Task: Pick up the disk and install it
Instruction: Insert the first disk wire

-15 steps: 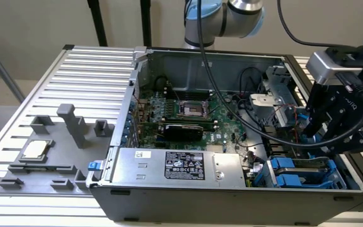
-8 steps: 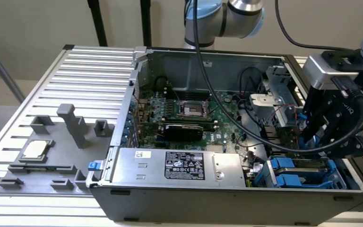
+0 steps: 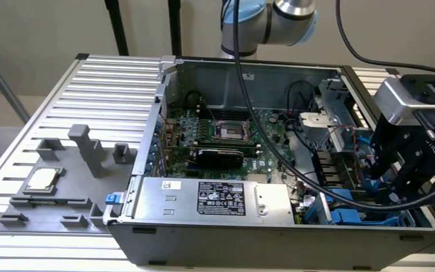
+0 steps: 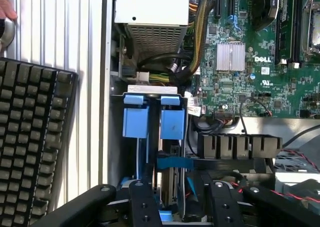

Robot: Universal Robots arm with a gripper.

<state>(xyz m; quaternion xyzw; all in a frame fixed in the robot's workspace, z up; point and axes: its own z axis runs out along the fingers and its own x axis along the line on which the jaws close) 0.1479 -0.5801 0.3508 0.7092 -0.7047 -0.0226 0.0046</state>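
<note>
**Inspector:** Exterior view first. Where is the arm?

**Recorder:** The black gripper hangs at four o'clock in the exterior view. It is lowered inside the open grey metal computer case, just above the blue plastic drive carriers in the case's corner. The case sits on the slatted silver metal worktop.

**Inspector:** Other items?

**Recorder:** Within the case, a silver power-supply box with a black label sits at six o'clock and the green motherboard at centre. At nine o'clock, outside the case, a small square silver chip rests in a grey plastic fixture tray.

**Inspector:** Wrist view. The disk?

**Recorder:** The flat silver-grey metal disk with blue plastic rails stands on edge in a bay slot, in line with one of two blue tabs. It lies between the two fingers.

**Inspector:** Grip?

**Recorder:** Released. The fingers are spread: one is close beside the disk, the other shows a clear gap, and neither clamps it.

**Inspector:** Surroundings?

**Recorder:** A black keyboard lies on the worktop beside the case wall.
</note>
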